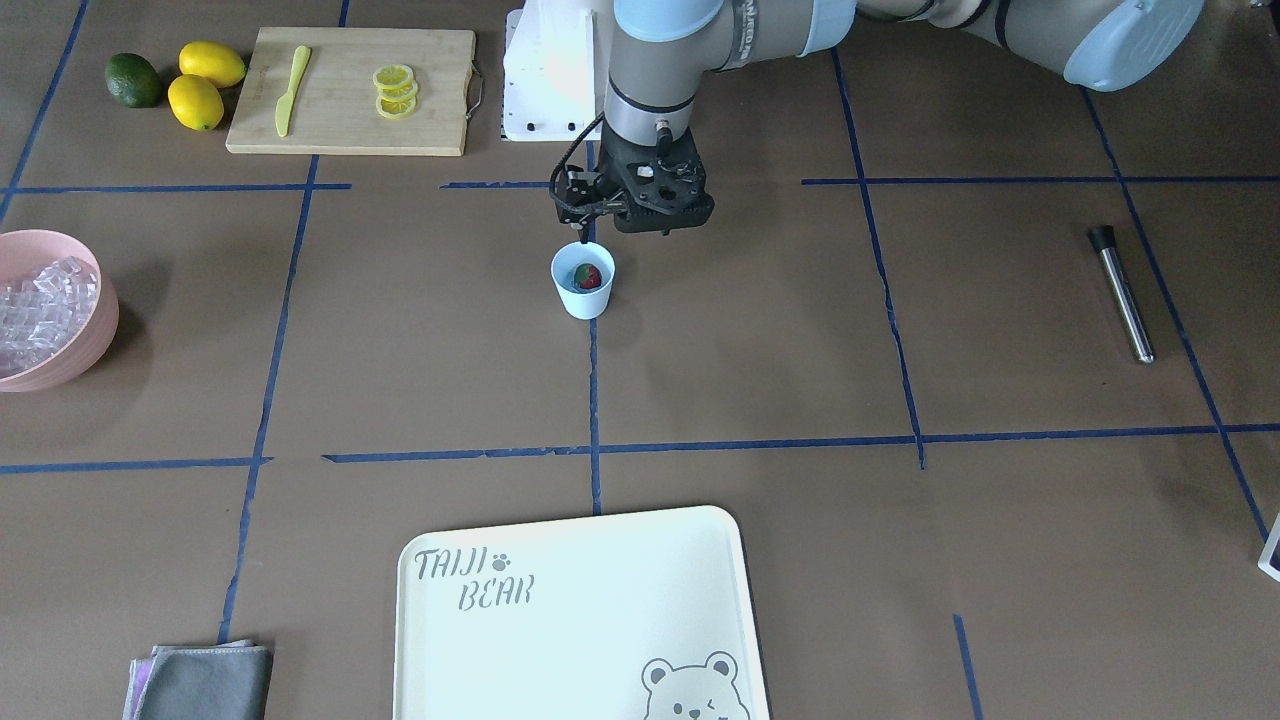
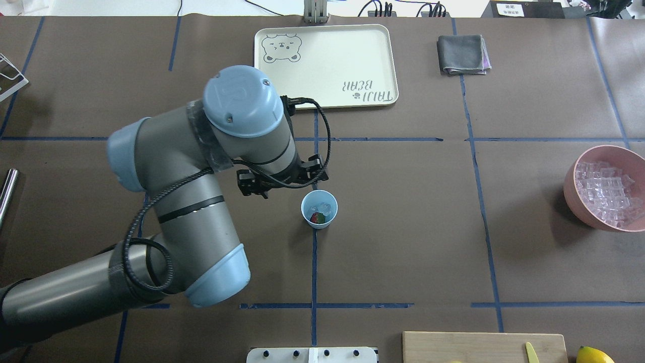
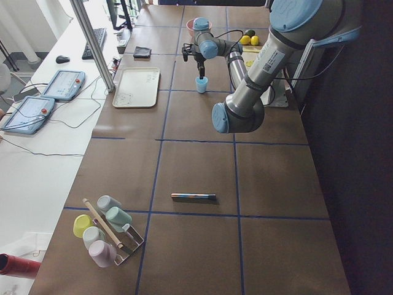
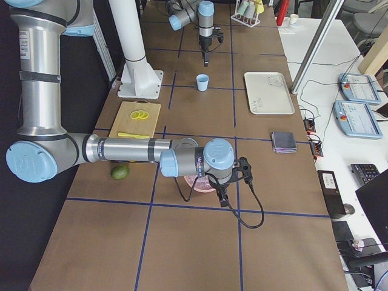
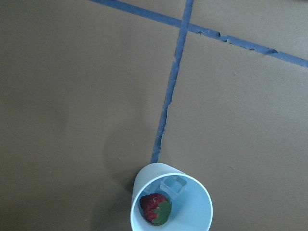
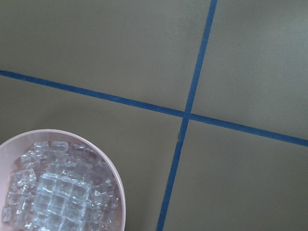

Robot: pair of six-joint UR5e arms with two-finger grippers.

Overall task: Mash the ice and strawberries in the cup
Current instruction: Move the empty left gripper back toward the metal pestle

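Note:
The light-blue cup (image 1: 583,297) stands mid-table on a blue tape line. In it lie the red strawberry (image 1: 588,277) and a few clear ice cubes (image 2: 324,207); the left wrist view shows the berry (image 5: 155,209) beside one cube (image 5: 173,185). My left gripper (image 1: 583,238) hangs just above the cup's rim. Only one thin dark tip shows, but it is open. More ice (image 1: 40,310) fills the pink bowl (image 1: 100,330). My right gripper (image 4: 222,195) hovers at that bowl; I cannot tell its state.
A metal rod with a black tip (image 1: 1122,295) lies on the table on the robot's left. A cream tray (image 1: 580,620) and a grey cloth (image 1: 205,680) sit on the operators' side. A cutting board (image 1: 350,120) with lemon slices and a knife, two lemons and a lime sit near the robot's base.

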